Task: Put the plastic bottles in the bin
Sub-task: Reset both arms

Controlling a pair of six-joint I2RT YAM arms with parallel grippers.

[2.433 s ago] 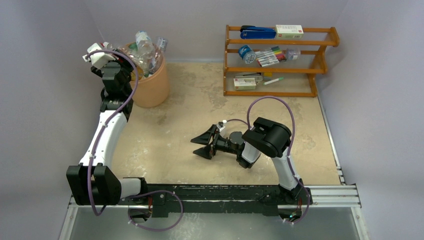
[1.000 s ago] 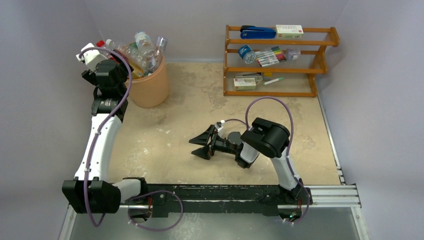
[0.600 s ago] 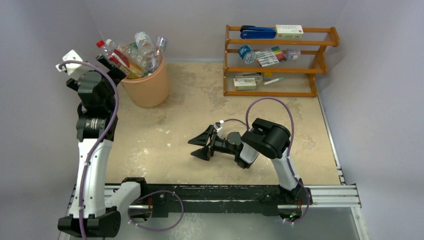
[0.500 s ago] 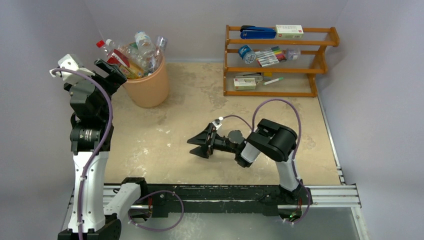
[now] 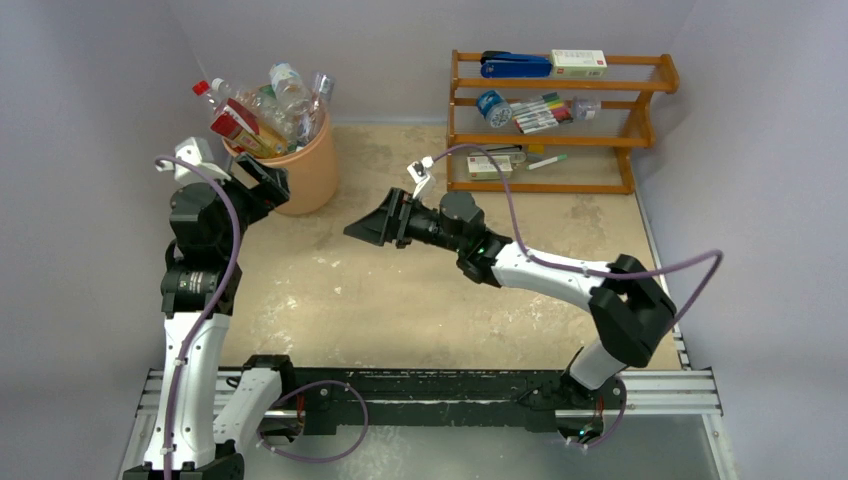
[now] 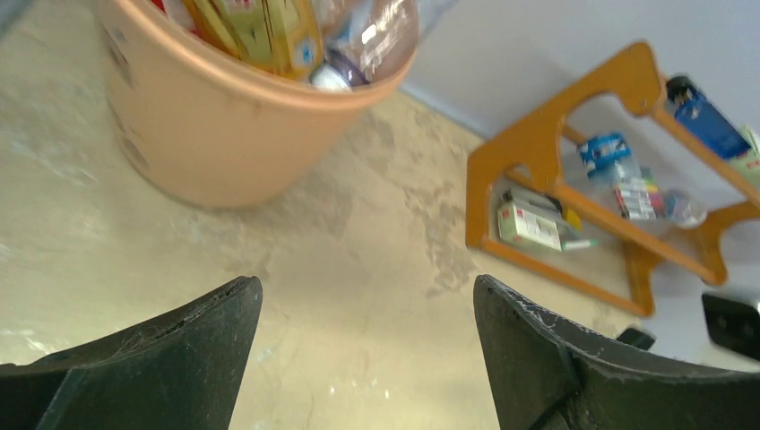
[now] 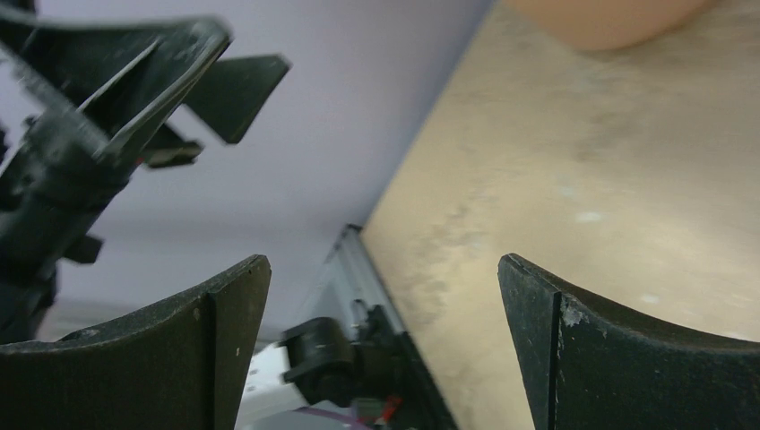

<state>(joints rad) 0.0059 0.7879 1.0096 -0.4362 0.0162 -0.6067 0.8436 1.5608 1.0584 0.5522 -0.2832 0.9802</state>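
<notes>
Bottles [image 5: 265, 105] heaped in the bin [image 5: 305, 180] at the far left of the table [image 5: 400, 300], necks and caps poking above the rim. Too tangled to count, lower halves hidden behind the bin wall. A red-and-gold boxy one leaning at the near rim.

Left claw [image 5: 265, 183] just beside the bin on its near left side, spread wide, nothing between the fingers [image 6: 170, 358]. In its wrist view, bin cut off at the top and only some of its contents visible.

Right claw [image 5: 365, 225] raised over mid-table, pointing toward the bin but well apart from it, spread fully, holding nothing. Its wrist view tilted and blurred: a peach sliver of the bin at the top edge, the other arm a dark smear at left.

Rack [image 5: 560, 120] at the far right, a blue stapler, boxes and markers among its contents.
</notes>
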